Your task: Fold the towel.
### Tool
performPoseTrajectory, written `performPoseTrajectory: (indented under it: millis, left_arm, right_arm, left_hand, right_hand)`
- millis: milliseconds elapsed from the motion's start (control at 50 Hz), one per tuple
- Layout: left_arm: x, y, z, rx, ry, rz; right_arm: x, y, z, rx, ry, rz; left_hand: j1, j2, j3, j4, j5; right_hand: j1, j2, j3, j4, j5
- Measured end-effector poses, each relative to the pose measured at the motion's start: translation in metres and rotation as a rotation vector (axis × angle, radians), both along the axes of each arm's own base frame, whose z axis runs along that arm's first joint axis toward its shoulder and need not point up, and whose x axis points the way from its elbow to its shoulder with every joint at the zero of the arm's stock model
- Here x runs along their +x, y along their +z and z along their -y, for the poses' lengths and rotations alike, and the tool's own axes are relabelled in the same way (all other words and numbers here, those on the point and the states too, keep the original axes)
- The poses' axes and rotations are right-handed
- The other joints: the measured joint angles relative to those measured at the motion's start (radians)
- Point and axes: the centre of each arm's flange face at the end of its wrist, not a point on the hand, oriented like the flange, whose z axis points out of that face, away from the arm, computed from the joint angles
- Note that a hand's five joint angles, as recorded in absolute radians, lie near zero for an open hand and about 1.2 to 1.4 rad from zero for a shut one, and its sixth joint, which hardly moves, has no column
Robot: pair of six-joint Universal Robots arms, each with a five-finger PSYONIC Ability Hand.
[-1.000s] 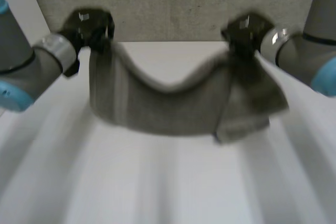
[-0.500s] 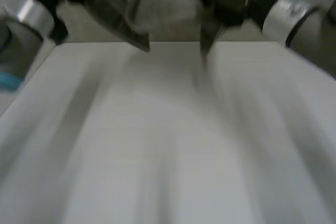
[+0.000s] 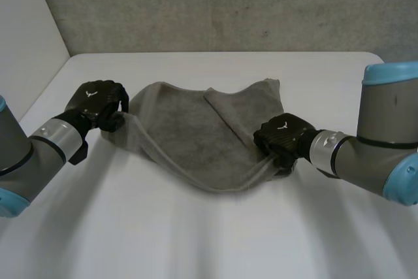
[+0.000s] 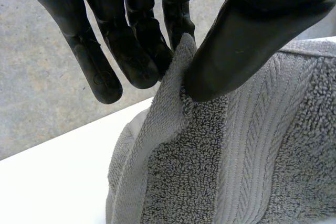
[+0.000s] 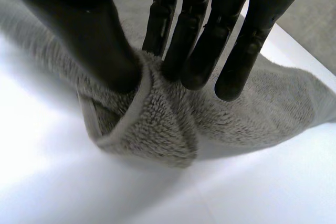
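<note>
Evidently soft, limp and light, towel (image 3: 196, 138) sagged on table (image 3: 196, 233); left hand (image 3: 98, 104) pinched one corner, right hand (image 3: 284, 136) pinched a bunched edge. Corners judged best holds.

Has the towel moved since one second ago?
Yes. The towel hung in the air level with the far edge of the table; now it lies on the table, nearer than that edge, the left hand and right hand each pinching an end.

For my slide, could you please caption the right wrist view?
Right robot hand pinching bunched grey towel on white table.
</note>
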Motion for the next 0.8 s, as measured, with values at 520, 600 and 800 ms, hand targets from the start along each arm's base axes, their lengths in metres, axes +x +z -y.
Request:
performPoseTrajectory:
  millis: [520,600,800]
  left_arm:
    - [0.048,0.007,0.032,0.01,0.154,-0.083]
    - [0.053,0.008,0.035,0.018,0.171,-0.106]
    - [0.058,0.008,0.038,0.018,0.187,-0.113]
  right_arm:
    - [-0.02,-0.016,0.002,0.053,-0.373,0.304]
    - [-0.023,-0.024,0.006,0.053,-0.412,0.315]
    - [-0.024,-0.041,0.011,0.108,-0.462,0.346]
  left_hand:
    - [0.0,0.0,0.0,0.004,0.0]
    - [0.0,0.0,0.0,0.004,0.0]
    - [0.0,0.0,0.0,0.004,0.0]
  right_hand:
    - [-0.285,-0.281,-0.293,-0.292,-0.279]
    - [-0.254,-0.254,-0.255,-0.257,-0.245]
    - [-0.108,-0.109,-0.119,-0.132,-0.13]
